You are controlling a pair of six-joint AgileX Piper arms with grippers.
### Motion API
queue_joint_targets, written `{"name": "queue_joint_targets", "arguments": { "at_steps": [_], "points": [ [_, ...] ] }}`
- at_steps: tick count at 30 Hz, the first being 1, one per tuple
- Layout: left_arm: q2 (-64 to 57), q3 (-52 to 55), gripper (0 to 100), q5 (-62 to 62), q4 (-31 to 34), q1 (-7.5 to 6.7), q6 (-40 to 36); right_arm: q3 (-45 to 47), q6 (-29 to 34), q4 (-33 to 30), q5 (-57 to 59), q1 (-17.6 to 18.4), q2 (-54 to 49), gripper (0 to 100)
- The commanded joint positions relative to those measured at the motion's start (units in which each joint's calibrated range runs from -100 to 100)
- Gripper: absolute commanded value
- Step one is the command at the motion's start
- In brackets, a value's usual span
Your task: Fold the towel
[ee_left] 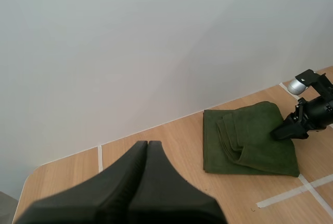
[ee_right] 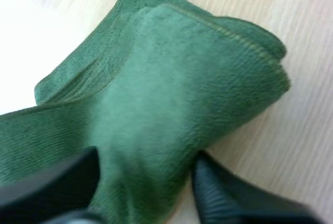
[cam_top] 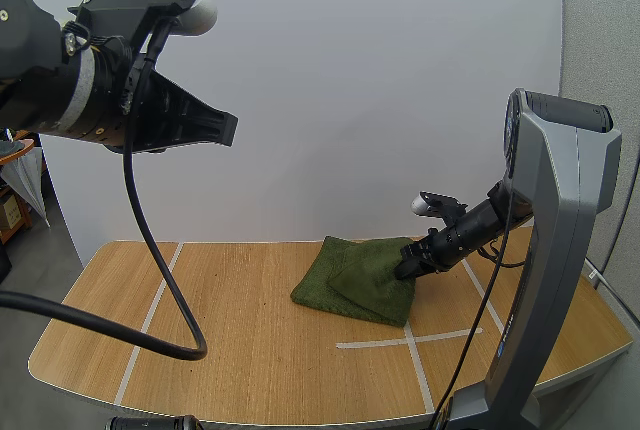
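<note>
Wooden bench (cam_top: 230, 330) before a white wall (cam_top: 380, 70) carries the green towel (cam_top: 350, 275), lying folded toward its right side. The right hand (cam_top: 405, 270) is open at the towel; the left hand (cam_top: 230, 130) hangs high, fingers pressed together.

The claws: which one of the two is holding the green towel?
Neither; the right claw's tips are apart, at the towel. The left claw is shut, far from it.

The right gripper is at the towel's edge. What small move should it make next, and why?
The right gripper is open at the green towel, which lies unevenly folded on the table; the left gripper, shut, hangs high and clear. So probably: leave the towel lying and draw back, up and away from it.
</note>
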Motion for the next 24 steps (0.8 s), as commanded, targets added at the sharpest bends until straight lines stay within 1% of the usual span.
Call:
{"name": "queue_joint_targets", "arguments": {
  "at_steps": [1,6,8,9,11,12,14,15,18,22,24],
  "points": [
    [0.12,1.51,0,0.12,-2.96,0.06,2.37,-0.24,1.44,-0.67,4.23,-0.89,-3.78,100],
    [2.5,5.67,0,-0.47,-5.96,0.06,5.59,-0.24,1.44,-0.71,9.15,-2.81,-10.06,100],
    [4.48,7.08,0,-0.47,-7.17,0.06,6.78,-0.24,1.44,-0.71,14.38,-4.16,-13.03,100],
    [6.03,7.9,0,-0.47,-8.47,0.06,7.64,-0.24,1.44,-0.71,14.38,-4.77,-14.22,100],
    [11.16,9.4,0,-0.47,-12.63,0.06,12.19,-0.24,1.44,-1.17,14.38,-6.31,-17.18,100],
    [13.86,9.64,0,0.27,-14.94,0.06,14.66,-0.24,1.44,-1.27,14.38,-7.92,-19.92,100],
    [18.05,9.64,1,0.88,-17.39,0.06,18.01,-0.24,1.69,-2.4,14.38,-9.48,-22.49,100],
    [20.45,9.64,4,0.88,-18.83,0.06,19.43,-0.09,2.47,-3.13,14.38,-10.03,-23.85,100],
    [27.95,9.64,20,0.88,-22.17,0.06,21.46,0.32,2.66,-5.61,14.38,-11.49,-27.57,100],
    [37.64,9.64,48,0.88,-25.37,0.06,23.27,1.41,2.66,-6.22,14.38,-12.42,-31.83,100],
    [41.33,9.64,58,0.88,-26.52,-0.19,23.28,2.09,2.66,-6.22,14.38,-12.42,-33.29,100]
  ]
}}
